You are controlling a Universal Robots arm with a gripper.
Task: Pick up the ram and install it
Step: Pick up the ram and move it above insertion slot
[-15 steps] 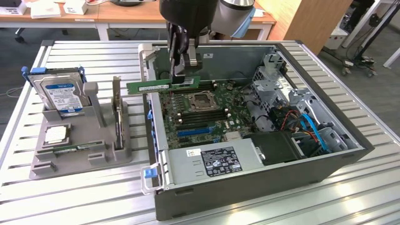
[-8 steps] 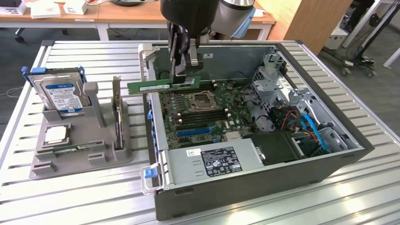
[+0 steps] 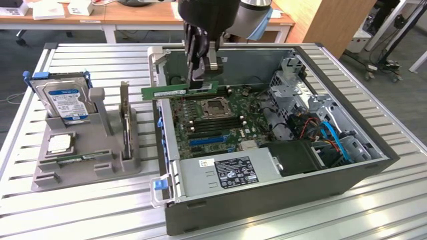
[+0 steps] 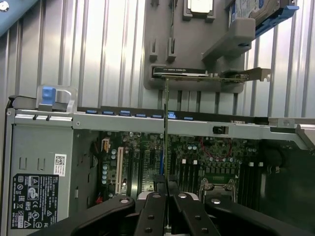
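Green ram point(image 3: 175, 92) sits pinched in our gripper point(image 3: 200, 84), jaws narrow around it; we should hold it level and square to the motherboard point(image 3: 223, 127) below the jaws.

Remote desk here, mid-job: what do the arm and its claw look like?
The arm is silver-grey with a light blue joint cap, ending in a black cylindrical wrist. The claw has slim black fingers on dark linkage bars, dotted with round screw heads.
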